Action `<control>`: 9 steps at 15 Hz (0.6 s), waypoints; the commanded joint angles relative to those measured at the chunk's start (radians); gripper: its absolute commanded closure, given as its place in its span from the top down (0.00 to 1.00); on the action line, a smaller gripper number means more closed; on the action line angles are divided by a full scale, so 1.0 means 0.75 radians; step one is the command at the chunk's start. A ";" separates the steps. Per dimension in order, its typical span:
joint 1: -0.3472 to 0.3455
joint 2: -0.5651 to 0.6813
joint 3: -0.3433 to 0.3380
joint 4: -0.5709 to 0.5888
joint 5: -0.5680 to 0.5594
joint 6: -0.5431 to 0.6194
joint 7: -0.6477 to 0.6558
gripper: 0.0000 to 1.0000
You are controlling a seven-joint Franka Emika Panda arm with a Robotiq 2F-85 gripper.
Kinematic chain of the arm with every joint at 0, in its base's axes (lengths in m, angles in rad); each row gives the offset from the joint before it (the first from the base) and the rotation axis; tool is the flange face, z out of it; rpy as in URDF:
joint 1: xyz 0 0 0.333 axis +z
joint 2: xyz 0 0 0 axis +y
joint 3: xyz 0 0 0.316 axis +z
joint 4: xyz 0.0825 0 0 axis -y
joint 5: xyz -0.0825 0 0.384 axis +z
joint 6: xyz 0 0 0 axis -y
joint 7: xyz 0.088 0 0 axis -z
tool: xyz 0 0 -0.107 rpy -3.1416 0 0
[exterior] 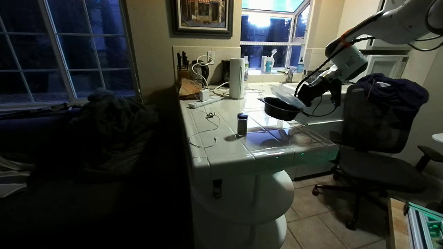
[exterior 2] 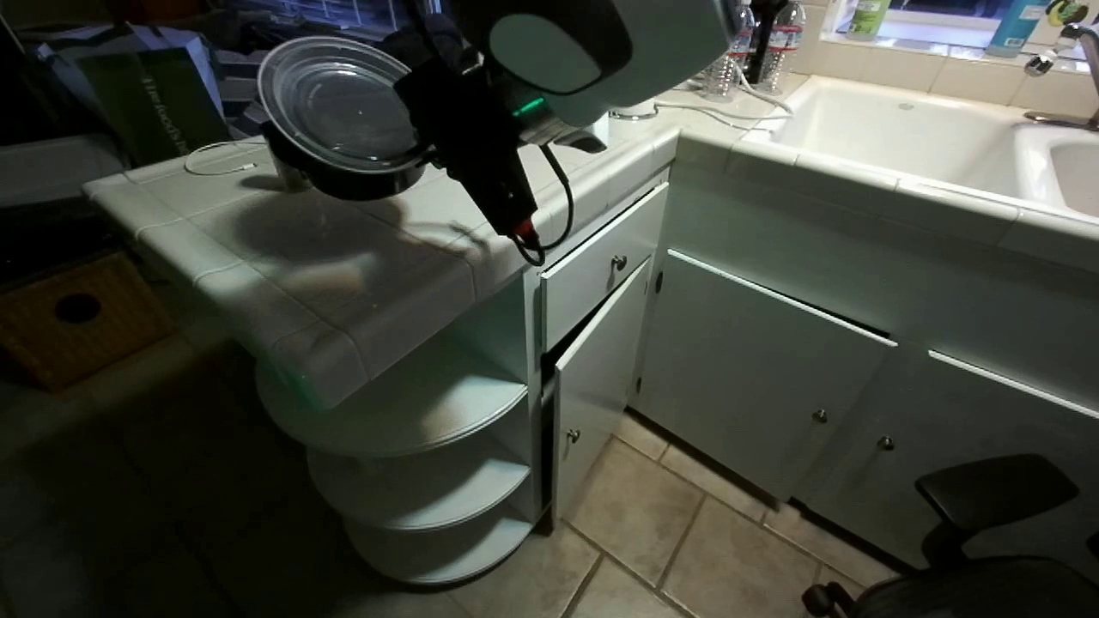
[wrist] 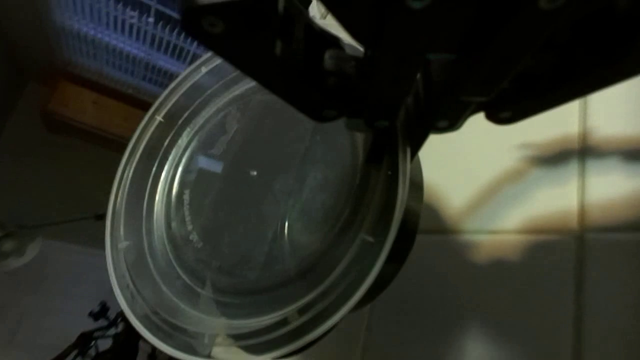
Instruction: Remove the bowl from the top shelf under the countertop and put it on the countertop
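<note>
The bowl is round and black point(exterior: 281, 110), with a clear plastic lid point(exterior: 286, 98) that stands tilted over it in an exterior view. In an exterior view the lid point(exterior 2: 339, 107) faces the camera and the dark bowl point(exterior 2: 365, 184) shows below it. My gripper point(exterior: 300, 106) is shut on the rim and holds the bowl in the air above the white tiled countertop point(exterior: 225, 155). In the wrist view the gripper point(wrist: 395, 135) grips the edge of the lid point(wrist: 250, 210) and bowl; the fingertips are dark and partly hidden. The top shelf point(exterior 2: 421, 412) under the countertop holds nothing visible.
A small dark cylindrical cup point(exterior: 242, 125) stands on the countertop near the bowl. A thin white cable point(exterior: 204, 145), a power strip point(exterior: 205, 102) and a white roll point(exterior: 237, 79) lie or stand farther back. A chair point(exterior: 377, 138) stands beside the unit. A cabinet door point(exterior 2: 597, 395) is ajar.
</note>
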 commanded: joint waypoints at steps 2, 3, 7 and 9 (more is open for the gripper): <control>0.132 0.138 0.030 0.080 0.173 0.319 0.278 0.02; 0.148 0.159 0.040 0.095 0.184 0.364 0.314 0.02; 0.174 0.215 0.064 0.153 0.160 0.452 0.416 0.02; 0.172 0.228 0.066 0.169 0.148 0.467 0.429 0.36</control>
